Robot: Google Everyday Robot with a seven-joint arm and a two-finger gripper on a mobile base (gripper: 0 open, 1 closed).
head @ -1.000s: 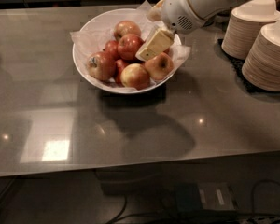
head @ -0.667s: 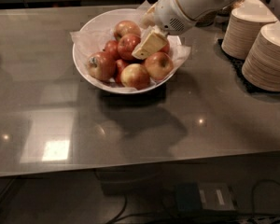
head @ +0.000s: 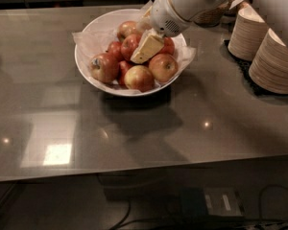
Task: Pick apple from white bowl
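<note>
The white bowl (head: 100, 30) with a crinkled paper liner stands at the back middle of the grey table and holds several apples. A deep red apple (head: 129, 45) lies near the bowl's middle. My gripper (head: 146, 47), cream-tipped on a white arm coming from the upper right, is just above the apples, over the right side of that red apple. Another red apple (head: 168, 46) lies just right of the gripper. Yellow-red blushed apples (head: 139, 78) lie along the bowl's front.
Two tall stacks of tan paper plates (head: 275, 61) stand on a black mat (head: 243, 65) at the right. A wicker basket (head: 209, 16) sits behind the arm. The table's front edge (head: 144, 169) runs across the lower part of the view.
My gripper has moved a little to the left, from the bowl's right side to its middle, above the deep red apple. The bowl and apples have not moved.
</note>
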